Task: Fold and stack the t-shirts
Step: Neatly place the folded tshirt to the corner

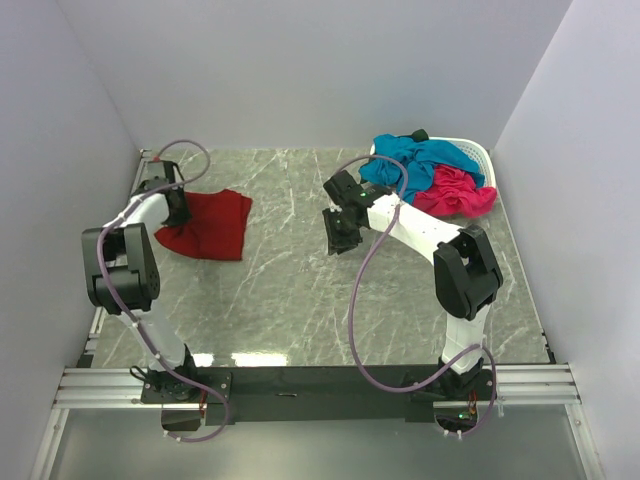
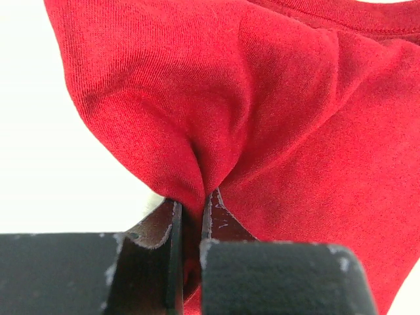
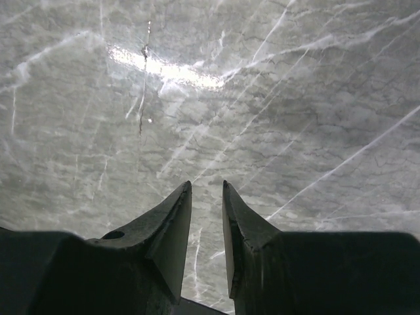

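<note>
At the left of the top view, the left gripper [image 2: 194, 200] is clamped on a fold of the dark red shirt [image 1: 212, 225], which lies on the marble table [image 1: 300, 300]. The right gripper [image 3: 207, 190] hangs mid-frame, jaws apart and holding nothing. The teal shirt [image 1: 425, 160] and pink shirt [image 1: 455, 192] lie heaped in the white basket [image 1: 481, 153] at upper right.

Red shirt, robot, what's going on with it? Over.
Left gripper shut on red shirt. Right gripper open, empty, over table. Nothing blocking.
</note>
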You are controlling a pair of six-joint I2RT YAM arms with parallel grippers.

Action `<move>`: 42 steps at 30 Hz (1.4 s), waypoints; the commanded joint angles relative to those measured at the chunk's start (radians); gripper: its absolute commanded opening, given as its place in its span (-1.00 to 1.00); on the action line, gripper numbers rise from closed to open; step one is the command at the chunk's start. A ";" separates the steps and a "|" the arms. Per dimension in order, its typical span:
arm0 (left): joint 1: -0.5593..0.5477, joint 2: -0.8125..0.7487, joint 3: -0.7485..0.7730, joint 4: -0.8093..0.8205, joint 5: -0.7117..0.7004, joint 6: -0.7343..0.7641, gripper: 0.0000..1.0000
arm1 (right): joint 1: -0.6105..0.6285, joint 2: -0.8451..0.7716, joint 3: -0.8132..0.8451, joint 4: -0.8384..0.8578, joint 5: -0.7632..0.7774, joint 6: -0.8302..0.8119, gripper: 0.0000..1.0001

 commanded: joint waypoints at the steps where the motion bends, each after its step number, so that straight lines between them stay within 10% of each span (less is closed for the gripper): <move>1: 0.053 0.021 0.073 0.007 0.027 0.083 -0.99 | -0.003 -0.050 0.001 -0.016 -0.001 0.008 -0.34; 29: 0.210 0.264 0.322 0.000 0.044 0.183 -0.96 | 0.072 0.012 0.133 -0.160 -0.001 0.055 -0.34; 39: 0.210 0.173 0.272 0.027 0.001 0.065 0.75 | 0.085 0.023 0.167 -0.169 0.002 0.043 -0.32; 42: 0.211 0.138 0.233 0.035 0.008 0.044 0.99 | 0.085 0.022 0.167 -0.158 -0.007 0.046 -0.31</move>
